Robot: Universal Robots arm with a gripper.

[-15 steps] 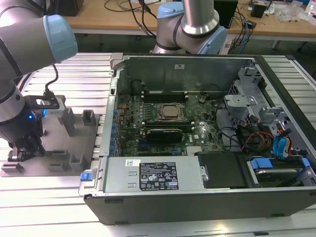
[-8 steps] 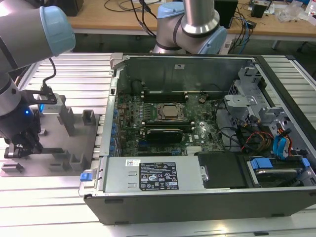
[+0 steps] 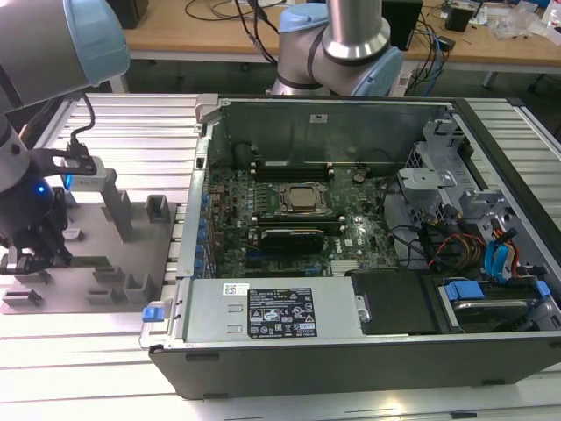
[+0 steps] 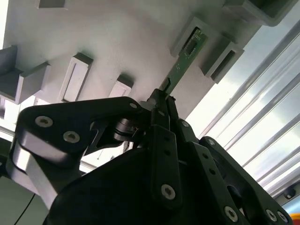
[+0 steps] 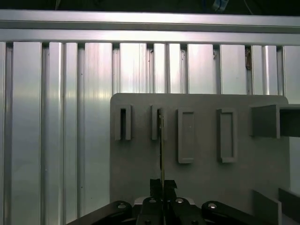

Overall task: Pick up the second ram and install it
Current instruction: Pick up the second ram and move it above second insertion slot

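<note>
I'm at the pick-up step: my gripper (image 3: 33,260) is down over the grey fixture plate (image 3: 98,256), near the plate's edge on the exterior view's left. In both wrist views my fingers are clenched on the second ram (image 4: 184,63) near its middle. In the first wrist view the stick (image 5: 161,150) shows edge-on as a thin line running out from my fingertips (image 5: 161,186) across the plate (image 5: 201,187). It ends at one of the slotted fixture blocks (image 5: 156,123) in the row toward the plate's far edge. In the second wrist view its green face and a dark chip show where it meets such a block (image 4: 187,41) (whether that end sits inside the slot or just against it, I cannot tell).

So I judge the grasp made and the lift not yet done. The open computer case (image 3: 307,346) sits well apart, on the bench (image 3: 123,123) toward the exterior view's right. Freeing the stick calls for a straight, level pull along its own plane – any twist would lever the thin board against the block – and a firm grip
</note>
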